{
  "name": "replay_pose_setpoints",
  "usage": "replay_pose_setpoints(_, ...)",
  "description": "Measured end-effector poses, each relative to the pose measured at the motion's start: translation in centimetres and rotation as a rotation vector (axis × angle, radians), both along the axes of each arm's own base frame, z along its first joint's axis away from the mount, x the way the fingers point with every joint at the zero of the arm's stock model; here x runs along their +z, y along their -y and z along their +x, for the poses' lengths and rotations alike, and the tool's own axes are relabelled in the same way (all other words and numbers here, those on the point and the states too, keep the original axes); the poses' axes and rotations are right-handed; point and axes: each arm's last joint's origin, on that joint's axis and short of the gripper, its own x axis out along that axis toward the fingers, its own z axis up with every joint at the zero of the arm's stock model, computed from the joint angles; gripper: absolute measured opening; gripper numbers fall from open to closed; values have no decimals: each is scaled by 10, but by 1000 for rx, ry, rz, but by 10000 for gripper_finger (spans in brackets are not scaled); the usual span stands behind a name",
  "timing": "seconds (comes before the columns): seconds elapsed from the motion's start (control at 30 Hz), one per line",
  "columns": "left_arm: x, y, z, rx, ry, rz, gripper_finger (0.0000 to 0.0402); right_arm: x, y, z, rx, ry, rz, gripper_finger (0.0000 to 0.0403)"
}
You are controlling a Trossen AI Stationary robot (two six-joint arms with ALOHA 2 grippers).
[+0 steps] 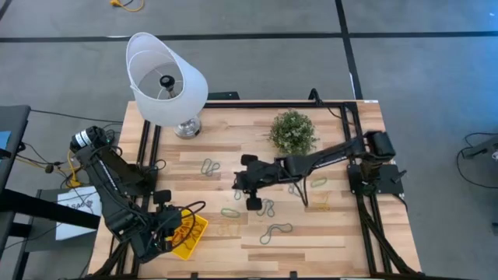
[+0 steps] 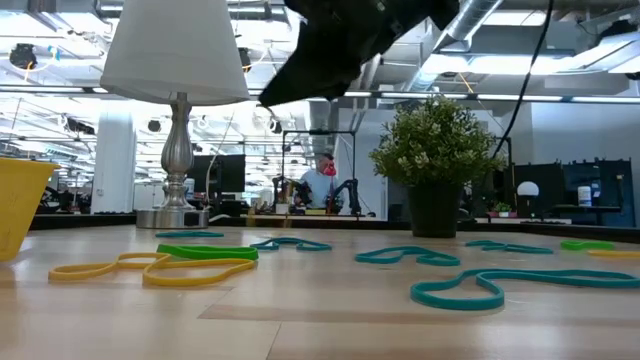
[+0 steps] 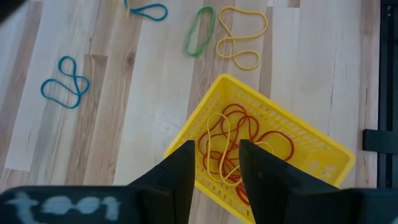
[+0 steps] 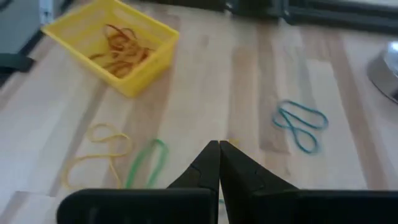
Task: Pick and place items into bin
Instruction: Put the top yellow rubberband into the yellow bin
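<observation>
Right pincer (image 4: 219,163) is pressed together, a yellow sliver at its tips (possibly a band). The bin (image 4: 149,56) lies under the spread left pincer (image 3: 216,163).

1. You are working in a robotics lab or open industrial workspace, not a home.
2. The low view shows exposed ceiling ducts (image 2: 470,25) and long rows of strip lights overhead.
3. Behind the wooden surface (image 1: 233,155) you can see another workstation with small robot arms (image 2: 350,192), and a person (image 2: 322,180) seated there.
4. From above, the floor (image 1: 420,54) is grey and marked with dark lines, with cables (image 1: 476,149) trailing at the side.
5. The lamp (image 1: 166,82) and potted plant (image 1: 293,131) read as staged props.
</observation>
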Motion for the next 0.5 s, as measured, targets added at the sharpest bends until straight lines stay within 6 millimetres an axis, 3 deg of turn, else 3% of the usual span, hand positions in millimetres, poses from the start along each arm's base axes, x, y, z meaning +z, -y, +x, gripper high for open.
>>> replay_pose_setpoints(0.17, 0, -2, -1, 10, 2, 24, 114, 18, -15, 12, 125, 236, 97, 0)
replay_pose_setpoints(0.33, 7, -16, -9, 123, 24, 64, 114, 24, -38, 23, 220, 432, 156, 0)
replay_pose_setpoints(0.4, 11, -23, -12, 162, 55, 79, 114, 22, -46, 24, 251, 429, 165, 0)
replay_pose_setpoints(0.5, 20, -34, -18, 222, 120, 89, 114, 22, -61, 43, 283, 484, 176, 0)
